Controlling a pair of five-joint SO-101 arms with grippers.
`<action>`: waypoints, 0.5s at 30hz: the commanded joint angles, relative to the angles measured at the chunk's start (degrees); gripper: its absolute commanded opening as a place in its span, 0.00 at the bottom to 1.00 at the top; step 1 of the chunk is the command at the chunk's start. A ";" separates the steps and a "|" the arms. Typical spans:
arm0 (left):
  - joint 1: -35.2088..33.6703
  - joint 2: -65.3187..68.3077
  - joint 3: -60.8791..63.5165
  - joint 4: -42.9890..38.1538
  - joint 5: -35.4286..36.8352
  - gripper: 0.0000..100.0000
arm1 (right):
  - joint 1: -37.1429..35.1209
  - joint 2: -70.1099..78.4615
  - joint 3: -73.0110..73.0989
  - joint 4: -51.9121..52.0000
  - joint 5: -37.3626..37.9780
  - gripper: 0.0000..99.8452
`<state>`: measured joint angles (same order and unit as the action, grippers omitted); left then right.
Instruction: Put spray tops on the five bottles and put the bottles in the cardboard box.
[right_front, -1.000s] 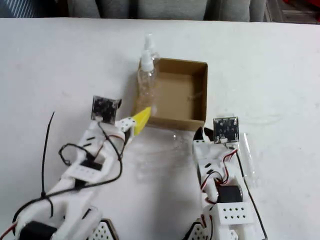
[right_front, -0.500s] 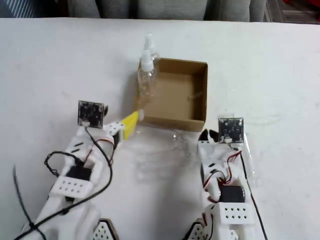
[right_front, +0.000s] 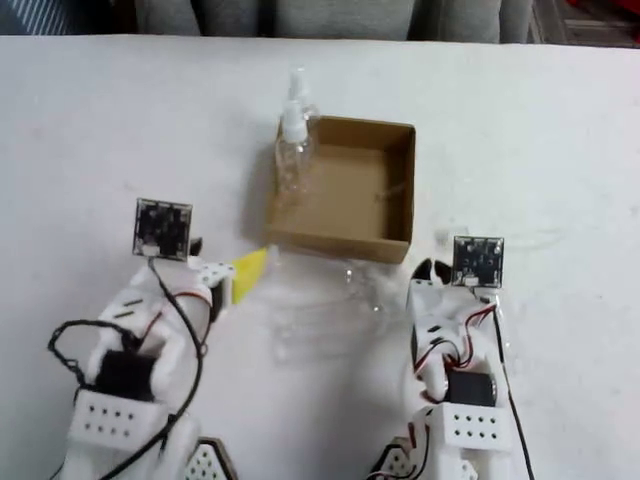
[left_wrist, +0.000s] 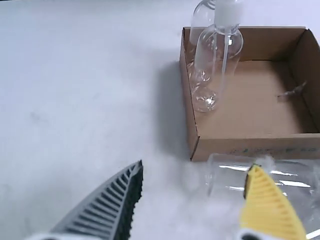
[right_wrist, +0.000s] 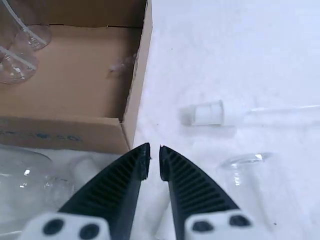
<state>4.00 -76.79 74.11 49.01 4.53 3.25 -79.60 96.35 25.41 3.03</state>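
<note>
At the table's (right_front: 90, 130) near edge, we see the left gripper (left_wrist: 196, 167) spread wide and empty, and the right gripper (right_wrist: 154, 150) all but closed on nothing. Just ahead, a clear bottle (left_wrist: 260, 175) lies on its side before the cardboard box's (right_front: 345, 243) near wall, with a loose spray top (right_wrist: 209, 113) off the box's right side. We judge one arm should steady the bottle while the tube goes straight down its neck. Two capped bottles (right_front: 292, 150) stand in the box's far-left corner. Print on the box front is too faint to read.
</note>
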 joint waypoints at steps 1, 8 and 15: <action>-0.04 -2.95 -8.26 4.84 0.70 0.31 | 1.71 -0.66 0.70 0.22 0.70 0.02; 0.04 -2.95 -25.76 16.70 0.70 0.31 | 3.65 -0.31 0.70 0.31 0.62 0.02; 7.78 -2.51 -37.89 19.16 0.44 0.04 | 4.18 -0.75 0.70 6.37 0.53 0.02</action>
<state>6.99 -80.04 42.02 68.09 4.53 6.33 -79.60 96.35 30.24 3.03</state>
